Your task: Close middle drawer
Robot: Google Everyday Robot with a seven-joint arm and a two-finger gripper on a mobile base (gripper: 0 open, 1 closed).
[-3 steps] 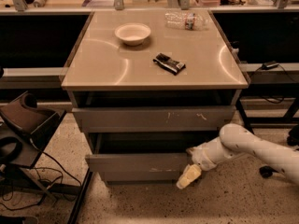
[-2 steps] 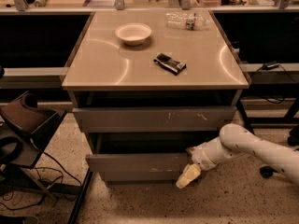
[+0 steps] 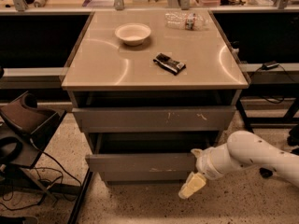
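End effector point(image 3: 191, 185): cream-yellow tip on a white, rounded robot arm point(image 3: 254, 154) that enters from the right edge, low in the view; positioned at the right end of the middle drawer's front panel, close against its lower right corner, above the floor; whether it is spread or pressed together cannot be told, and contact with the panel cannot be confirmed. Middle drawer point(image 3: 142, 163): wide, shallow grey box drawer with a plain, handle-less grey front; standing pulled out from the cabinet, its dark interior open to view from above, second level down, directly beneath the upper drawer. Upper drawer front point(image 3: 154, 118): grey panel bearing small orange scratch marks toward its right half; also projecting a little forward of the cabinet, with a shadowed gap showing under the top. Tabletop point(image 3: 98, 66): smooth beige, roughly square, glossy with curved reflections, forming the top of the drawer cabinet. White round bowl point(image 3: 133, 33): upright, toward the rear, left of centre. Dark rectangular wrapped packet point(image 3: 169, 63): lying flat and angled, near the middle, apart from the bowl. Clear plastic bottle point(image 3: 185, 19): lying on its side at the rear right. Speckled terrazzo floor point(image 3: 233, 204): surrounds the cabinet base. Black seat-like frame point(image 3: 23, 127): at the left edge, with black cables point(image 3: 32, 178) trailing on the floor beneath it.
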